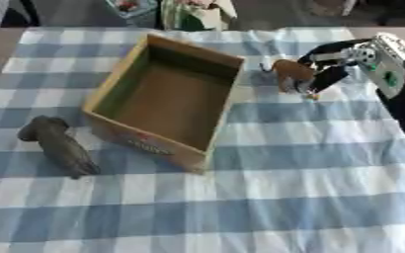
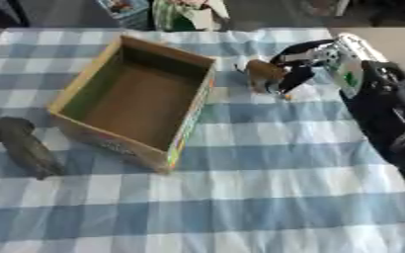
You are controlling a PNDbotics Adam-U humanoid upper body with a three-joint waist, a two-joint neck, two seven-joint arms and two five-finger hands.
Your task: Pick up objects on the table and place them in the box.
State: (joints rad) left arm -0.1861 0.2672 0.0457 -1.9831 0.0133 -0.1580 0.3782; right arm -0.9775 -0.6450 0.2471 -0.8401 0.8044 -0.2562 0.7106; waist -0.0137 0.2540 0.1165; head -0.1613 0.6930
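Fingers (image 1: 327, 79) of the right hand (image 1: 340, 62) curl down around a small brown animal figure (image 1: 291, 73), spread wide at its right side, not pinching it; dark fingertips show just below and beside the figure's body. Whether the figure still touches the cloth cannot be told. Right arm (image 2: 387, 108), black with a silver wrist piece, enters from about 3 o'clock and reaches toward 10 o'clock across the table.

Brown figure sits at roughly 2 o'clock from scene centre, just beside the right wall of the box (image 1: 106, 89), apart from it by a narrow strip of cloth. A thin dark part sticks out of the figure toward the box.

Box: open-topped, wood-coloured, rectangular, set askew with its long axis running about 1 to 7 o'clock. Inside shows only its bare brown floor. Near outer wall carries coloured printing, too blurred to read.

Second object: a dark grey elongated figure (image 1: 57, 143) lying on the cloth at about 8 o'clock from the box, near its lower left corner but not touching. Thicker end points toward 11 o'clock, narrower end toward 5 o'clock.

Table surface: blue-and-white checked cloth (image 1: 284, 197), slightly wrinkled near the far edge.

Left hand shows in neither view.
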